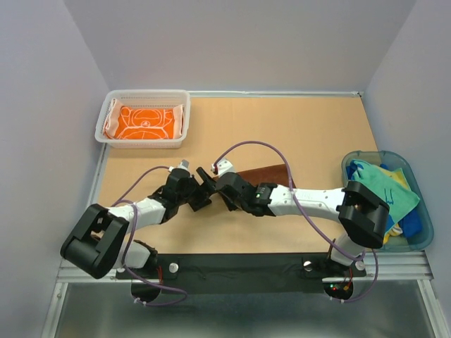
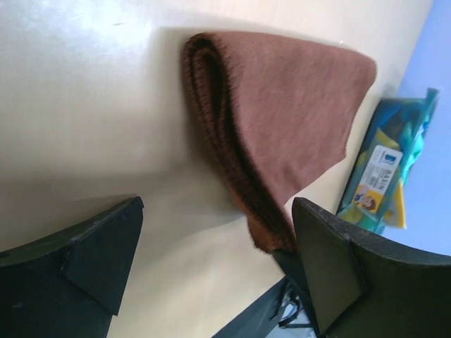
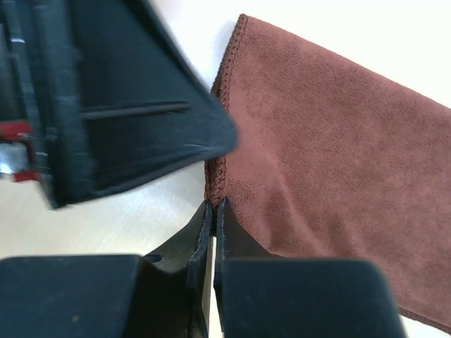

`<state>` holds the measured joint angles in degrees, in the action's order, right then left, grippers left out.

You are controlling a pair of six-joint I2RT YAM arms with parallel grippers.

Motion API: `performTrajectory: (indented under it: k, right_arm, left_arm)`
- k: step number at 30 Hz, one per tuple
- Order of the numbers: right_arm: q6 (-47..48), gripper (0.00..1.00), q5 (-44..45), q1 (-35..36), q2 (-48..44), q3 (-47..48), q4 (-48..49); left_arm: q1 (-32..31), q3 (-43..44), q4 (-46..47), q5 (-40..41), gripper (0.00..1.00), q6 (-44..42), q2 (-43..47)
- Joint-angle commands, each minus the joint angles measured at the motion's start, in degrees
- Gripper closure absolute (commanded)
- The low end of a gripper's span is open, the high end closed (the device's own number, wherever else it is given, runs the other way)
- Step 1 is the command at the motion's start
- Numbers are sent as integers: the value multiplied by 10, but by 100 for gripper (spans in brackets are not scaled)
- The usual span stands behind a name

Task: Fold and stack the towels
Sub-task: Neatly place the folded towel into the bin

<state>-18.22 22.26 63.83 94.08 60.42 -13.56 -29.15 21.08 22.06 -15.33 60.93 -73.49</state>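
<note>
Brown towel [image 1: 266, 172]: lying on the counter [image 1: 317, 134], doubled over, with a thick rolled fold along one side and a loose flap rising from it.

Right tool [image 3: 213, 208]: pressed together, pinching the brown towel's stitched edge at a corner.

Left tool [image 2: 217, 211]: spread wide, gripping nothing, poised just beside the brown towel's folded end and close to the right tool.

Orange towel [image 1: 144, 123]: folded, resting inside the white basket [image 1: 141, 142], well apart from the brown towel on its far left.

Green, blue and yellow towels [image 1: 384, 190]: heaped loosely in the tub [image 1: 380, 153], off to the brown towel's right.
</note>
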Motion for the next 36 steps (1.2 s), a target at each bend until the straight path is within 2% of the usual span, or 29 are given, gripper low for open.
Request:
performTrajectory:
  k: [1,6,10,21,24,25,28,29,30,32,33,34,35,36]
  right_arm:
    - [-9,100,-5,2,-23,-2,42]
    - [-13,100,-13,3,-21,-4,49]
    - [-14,100,-21,3,-22,-7,50]
    - [-13,99,-31,3,-22,-13,58]
    - [-12,99,-28,2,-21,-14,59]
    - [-12,100,-28,3,-19,-16,59]
    - [-13,99,-27,3,-20,-21,59]
    - [-14,99,-25,2,-20,-22,59]
    - [-15,99,-24,3,-20,-23,59]
    - [-17,89,-20,3,-21,-27,59]
    - [-20,81,-20,3,-21,-28,58]
    - [-22,57,-19,3,-25,-31,58]
    - [-23,46,-20,3,-28,-38,58]
    - [-24,37,-16,2,-33,-38,58]
  left_arm:
    - [-22,-10,86,25,1,61,-19]
    - [-34,-14,145,44,1,91,-58]
    - [-42,-12,156,70,3,111,-79]
    - [-63,-3,192,101,26,119,-152]
    - [-67,-2,200,104,41,120,-159]
    - [-67,-2,202,106,53,119,-160]
    - [-68,-6,201,120,69,111,-155]
    - [-68,-6,201,123,80,106,-154]
    - [-68,-5,199,124,85,100,-151]
    - [-67,5,186,130,100,76,-149]
    - [-67,11,165,132,100,65,-150]
    - [-66,34,150,133,100,50,-151]
    - [-62,48,132,133,100,11,-154]
    - [-58,64,110,132,100,10,-157]
